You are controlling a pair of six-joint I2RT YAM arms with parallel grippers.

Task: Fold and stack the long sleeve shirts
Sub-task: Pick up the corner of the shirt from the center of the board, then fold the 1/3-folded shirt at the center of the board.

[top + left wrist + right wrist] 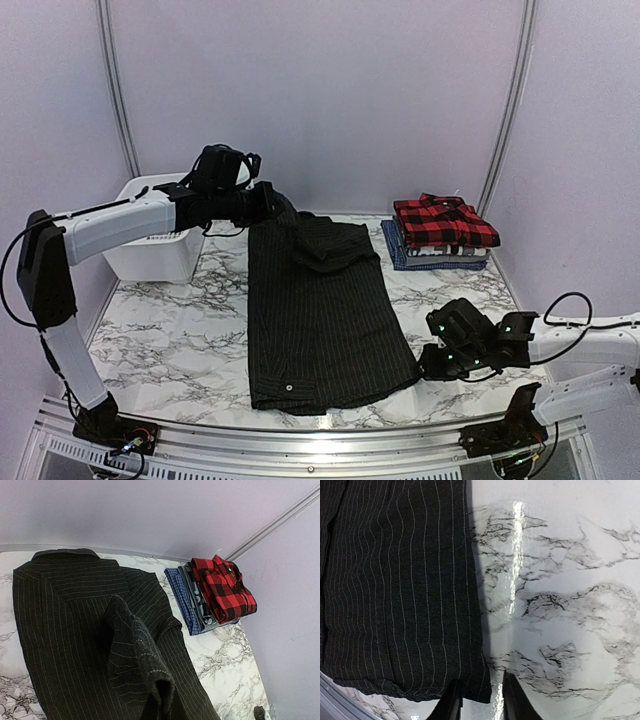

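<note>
Now the black pinstriped shirt (325, 310) lies flat along the middle of the marble surface (160, 330), the folded stack (440, 232) at the far right. The left pincer (270, 205) is clamped on a sleeve (137, 665) raised off the far left shoulder; the right pincer (481, 682) is closing astride the near hem corner. Best to carry the sleeve straight across the body, laying it flat, with the hem pinned against dragging.
</note>
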